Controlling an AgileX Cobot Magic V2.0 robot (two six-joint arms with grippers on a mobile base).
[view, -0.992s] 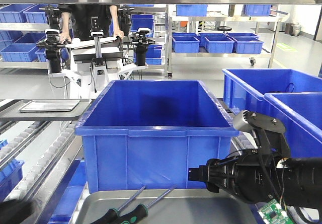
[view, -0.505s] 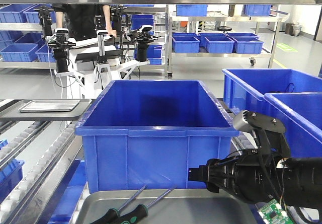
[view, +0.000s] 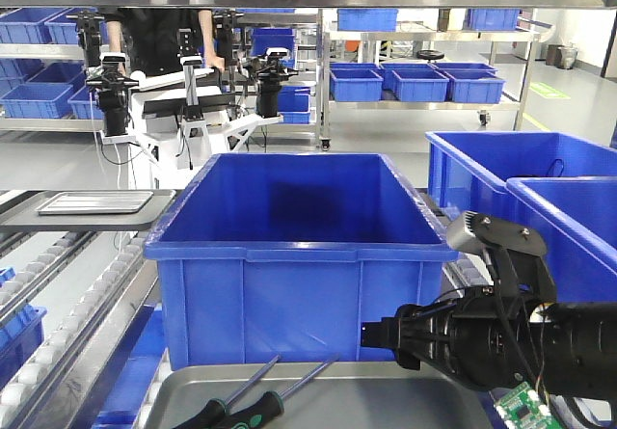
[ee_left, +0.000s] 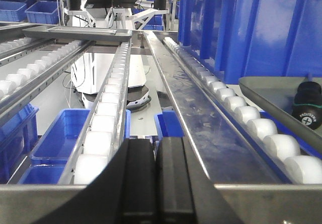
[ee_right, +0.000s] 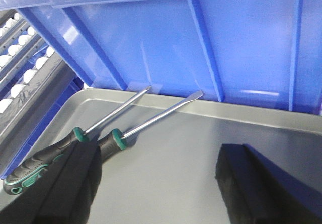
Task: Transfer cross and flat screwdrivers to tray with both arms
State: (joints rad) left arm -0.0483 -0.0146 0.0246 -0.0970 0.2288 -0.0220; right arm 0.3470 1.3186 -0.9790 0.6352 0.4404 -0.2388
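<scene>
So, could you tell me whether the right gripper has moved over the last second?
No. In the front view the right gripper keeps the same spot against the big blue bin.

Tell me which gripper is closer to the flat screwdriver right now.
Right. The right gripper hangs open over the tray beside the flat screwdriver; the left gripper, shut, sits off over the roller rail.

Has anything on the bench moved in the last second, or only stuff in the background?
The left gripper moved, and so did the background: the person behind the white rig shifted, and the rig moved a little. The right gripper, both screwdrivers, the tray and the blue bin stayed put.
</scene>
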